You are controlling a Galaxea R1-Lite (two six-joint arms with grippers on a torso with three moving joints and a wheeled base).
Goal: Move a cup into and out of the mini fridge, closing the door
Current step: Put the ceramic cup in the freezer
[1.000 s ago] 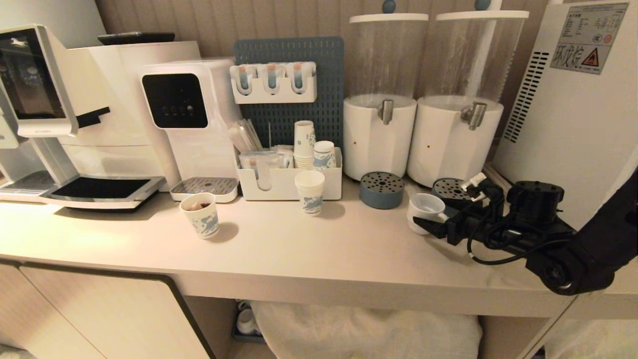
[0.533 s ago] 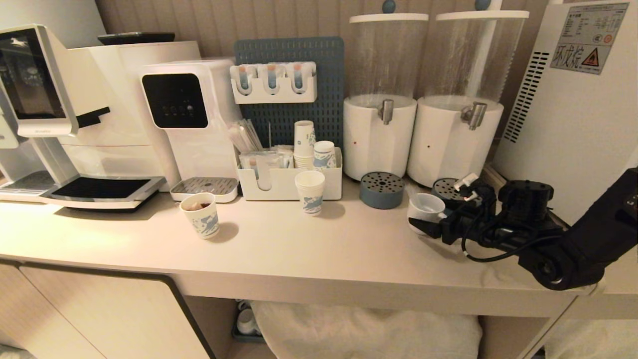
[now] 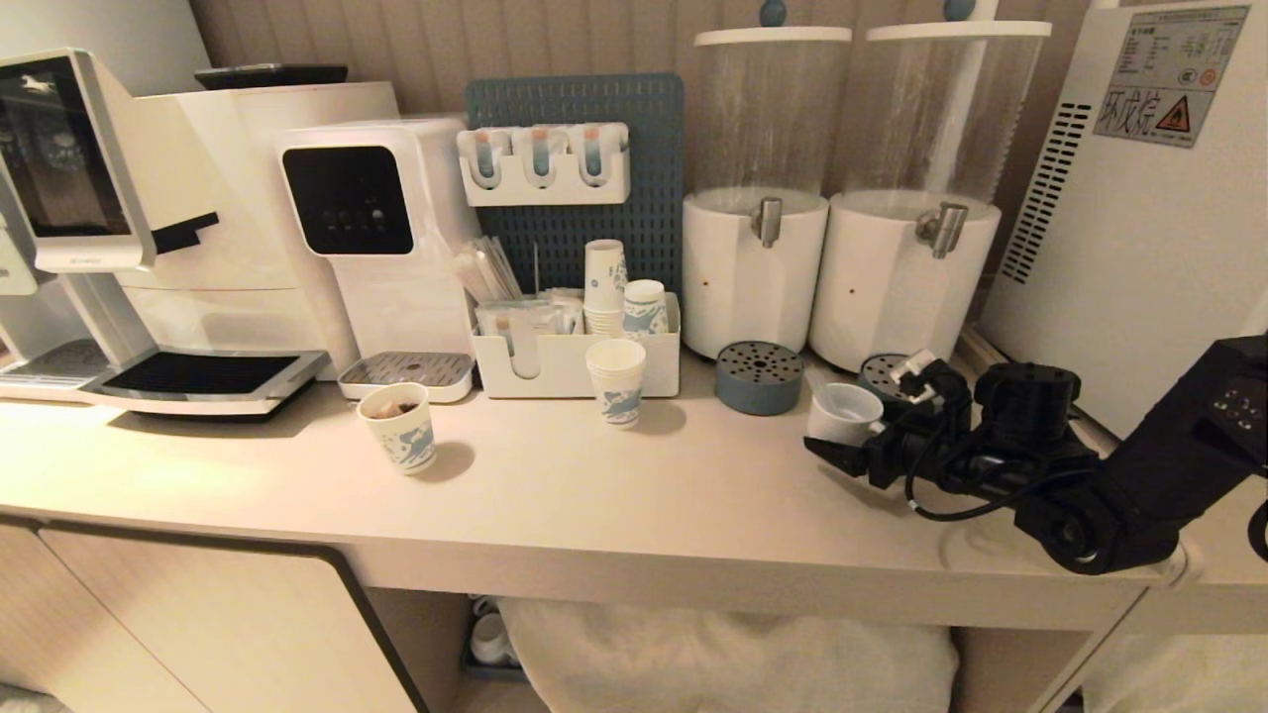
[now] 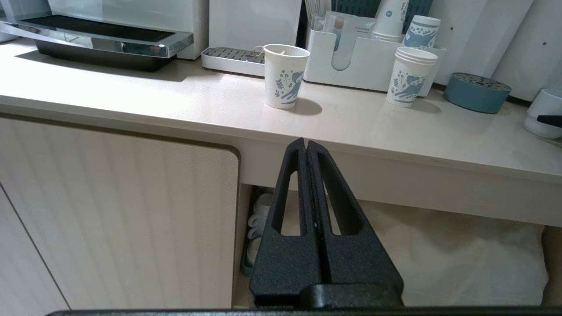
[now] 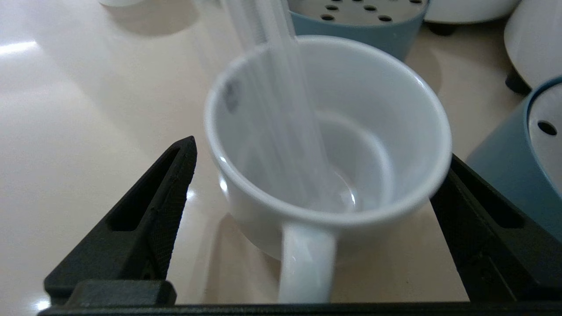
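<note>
Mini fridge [image 3: 1139, 228], frame upper right: warning sticker [image 3: 1159, 111] with red triangle and Chinese characters. Cup [image 3: 843, 412], lower right on countertop [image 3: 594, 495], has a clear plastic strip standing in it. Right gripper [image 3: 840, 436] wide open, straddling cup. Left gripper [image 4: 306, 145] fully closed, empty, below the counter edge.

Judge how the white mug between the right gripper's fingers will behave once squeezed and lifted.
The cup looks like glazed ceramic, so probably rigid but slippery against the open right gripper. Squat and wide, it should resist tipping. Its handle points back toward the wrist, so it shouldn't block the fingers.
</note>
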